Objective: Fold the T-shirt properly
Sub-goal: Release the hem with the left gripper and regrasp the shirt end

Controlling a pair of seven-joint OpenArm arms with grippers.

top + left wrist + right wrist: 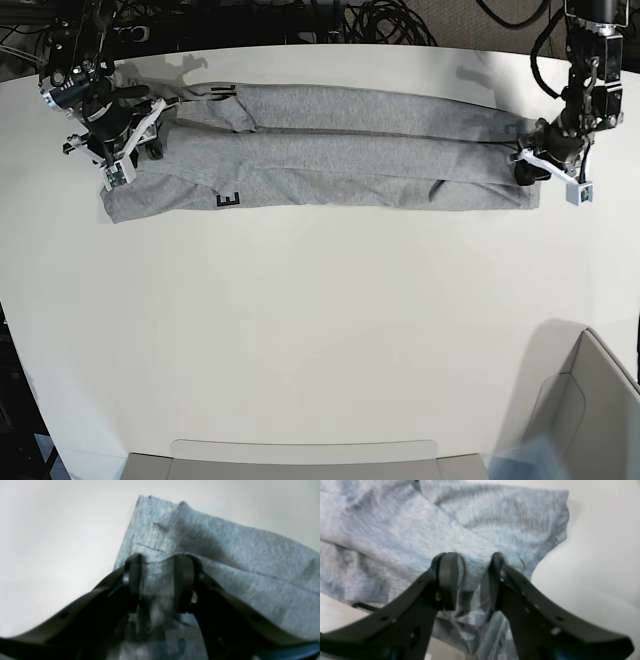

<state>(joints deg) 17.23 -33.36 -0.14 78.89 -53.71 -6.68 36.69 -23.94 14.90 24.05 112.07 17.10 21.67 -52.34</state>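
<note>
1. The T-shirt [320,148] lies on the white bench [320,330] as a long narrow band, already folded lengthwise, near the bench's far edge. Its long axis runs side to side across the base view, with a bit of black lettering [228,199] showing on its near edge.

2. The left claw [537,160] sits at the T-shirt's end on the base view's right. In its wrist view the jaws stand apart with a raised ridge of grey cloth between them; I judge it is still open over that end of the T-shirt.

3. The right claw [118,140] sits at the T-shirt's opposite end. Its wrist view shows the jaws open above the T-shirt, so it too appears not to be grasping cloth.

4. The relation that matters: each claw is over one end of the band, so the T-shirt lies wholly between them, along the line joining them.

5. Neither arm is nearer the T-shirt's middle. The next fold probably means carrying one end along that long axis toward the other end.
</note>
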